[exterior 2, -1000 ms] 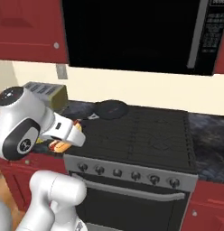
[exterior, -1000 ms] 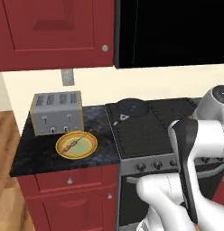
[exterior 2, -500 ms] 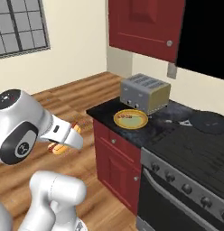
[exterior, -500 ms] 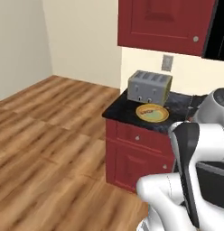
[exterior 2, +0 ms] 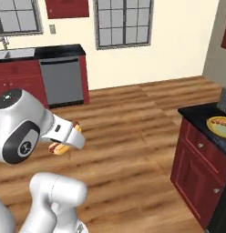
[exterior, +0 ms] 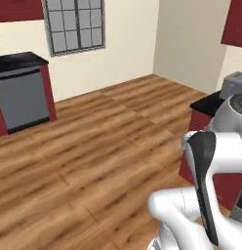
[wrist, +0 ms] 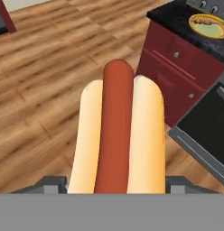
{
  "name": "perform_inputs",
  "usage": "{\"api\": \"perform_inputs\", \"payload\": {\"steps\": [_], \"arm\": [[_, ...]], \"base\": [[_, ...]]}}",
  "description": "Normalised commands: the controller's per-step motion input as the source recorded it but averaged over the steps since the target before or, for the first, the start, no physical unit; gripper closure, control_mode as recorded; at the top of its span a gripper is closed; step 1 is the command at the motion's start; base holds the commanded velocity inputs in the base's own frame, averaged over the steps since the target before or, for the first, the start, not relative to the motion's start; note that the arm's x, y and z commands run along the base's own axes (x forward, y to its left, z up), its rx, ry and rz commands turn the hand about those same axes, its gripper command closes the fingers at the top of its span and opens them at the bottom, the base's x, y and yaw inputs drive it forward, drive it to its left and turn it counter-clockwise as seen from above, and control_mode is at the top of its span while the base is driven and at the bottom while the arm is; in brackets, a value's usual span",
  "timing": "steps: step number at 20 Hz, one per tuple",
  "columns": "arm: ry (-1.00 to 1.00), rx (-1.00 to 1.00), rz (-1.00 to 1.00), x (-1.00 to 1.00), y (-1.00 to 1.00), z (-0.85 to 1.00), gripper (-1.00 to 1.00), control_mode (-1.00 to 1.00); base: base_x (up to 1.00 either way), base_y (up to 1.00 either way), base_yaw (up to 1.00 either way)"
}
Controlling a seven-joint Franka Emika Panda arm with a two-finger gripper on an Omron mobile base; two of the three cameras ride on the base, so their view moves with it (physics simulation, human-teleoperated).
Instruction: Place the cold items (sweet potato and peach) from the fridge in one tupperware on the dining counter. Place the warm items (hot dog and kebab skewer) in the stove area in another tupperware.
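Sausage-in-bun hot dog [wrist: 117, 135] sits clamped in the claw [exterior 2: 64, 141], its long axis running straight out from the fingers, carried above wooden floor [exterior 2: 133, 118]; no tupperware is visible to aim for.

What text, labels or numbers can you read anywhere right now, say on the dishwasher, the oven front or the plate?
None: no readable text in any view.
Dishwasher: plain grey front, no lettering.
Oven front: blank; the knobs carry no legible marks.
Plate: a pattern, no words.
Hot dog in the gripper: unmarked.
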Motion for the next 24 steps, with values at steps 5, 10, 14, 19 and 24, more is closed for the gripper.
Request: {"api": "perform_inputs", "payload": {"steps": [5, 10, 14, 19, 24], "arm": [[0.00, 0.00, 0.00, 0.00, 0.00, 0.00, 1.00, 1.00], [0.00, 0.00, 0.00, 0.00, 0.00, 0.00, 1.00, 1.00], [0.00, 0.00, 0.00, 0.00, 0.00, 0.00, 1.00, 1.00], [0.00, 0.00, 0.00, 0.00, 0.00, 0.00, 1.00, 1.00], [0.00, 0.00, 0.00, 0.00, 0.00, 0.00, 1.00, 1.00]], "base": [[-1.00, 0.43, 0.51], [-0.98, 0.87, 0.44], [-0.80, 1.00, 0.50], [-0.67, 1.00, 0.53], [-0.33, 1.00, 0.40]]}}
